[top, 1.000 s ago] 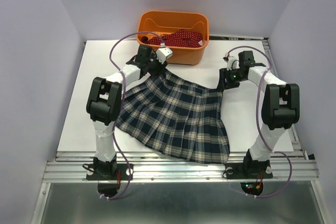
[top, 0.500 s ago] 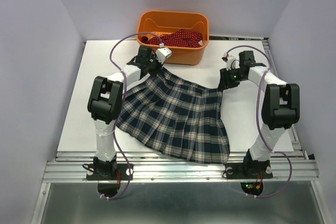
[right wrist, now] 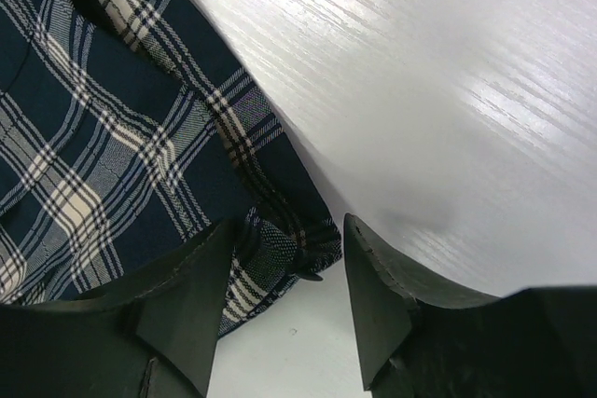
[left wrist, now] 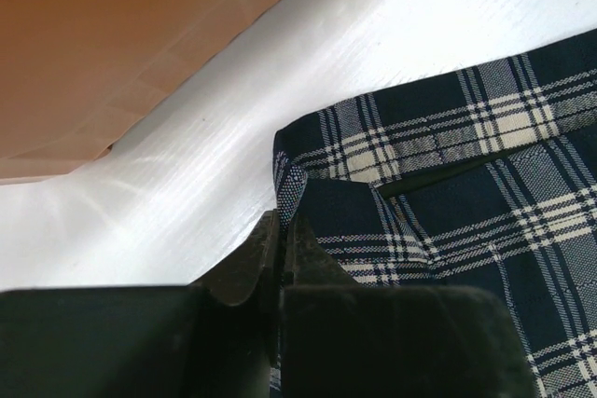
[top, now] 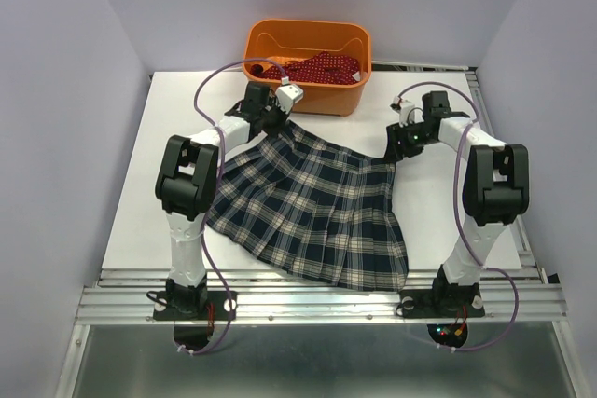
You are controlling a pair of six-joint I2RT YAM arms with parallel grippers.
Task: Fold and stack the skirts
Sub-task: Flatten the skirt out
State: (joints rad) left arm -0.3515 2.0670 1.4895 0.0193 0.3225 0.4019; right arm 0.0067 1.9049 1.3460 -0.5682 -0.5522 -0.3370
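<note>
The tartan skirt (top: 312, 207) lies spread flat on the white table (top: 131, 184). My left gripper (top: 276, 123) is shut on its far left corner, and in the left wrist view (left wrist: 283, 230) the plaid edge (left wrist: 291, 179) runs between the closed jaws. My right gripper (top: 397, 144) is open at the skirt's far right corner; in the right wrist view (right wrist: 291, 247) that corner (right wrist: 280, 247) lies on the table between the spread fingers. The red dotted skirt (top: 312, 68) is bunched in the orange tub (top: 308, 89).
The orange tub stands at the table's back edge, just behind my left gripper; its wall fills the upper left of the left wrist view (left wrist: 121, 34). Purple walls close in the sides and back. A metal rail (top: 317, 300) runs along the near edge.
The right arm shifted slightly left, toward the skirt's corner. The left arm and the skirt hardly moved.
</note>
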